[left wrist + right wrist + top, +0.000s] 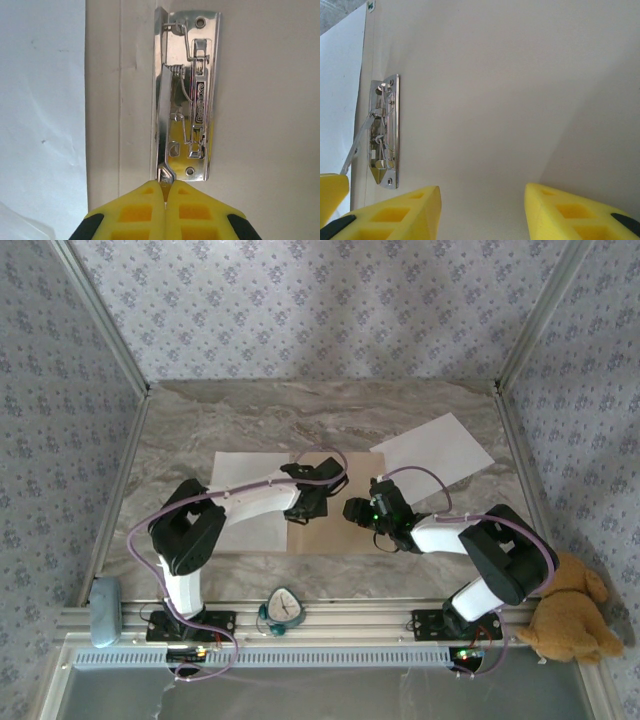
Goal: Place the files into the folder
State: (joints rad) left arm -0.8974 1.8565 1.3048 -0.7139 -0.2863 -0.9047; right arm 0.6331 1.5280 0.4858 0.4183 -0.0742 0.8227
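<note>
The tan folder lies open at the table's middle, its metal clip along the fold. My left gripper is shut on the tip of the clip's lever, which slants up off its plate in the right wrist view. One white file lies on the left, reaching to the folder's left side. A second file lies at the back right, its corner meeting the folder's. Over the folder's bare right half my right gripper hovers open, holding nothing.
A teddy bear sits at the near right corner by the right arm's base. A small clock-like object stands on the front rail between the bases, and a grey-blue object on the near left. Patterned walls close in three sides.
</note>
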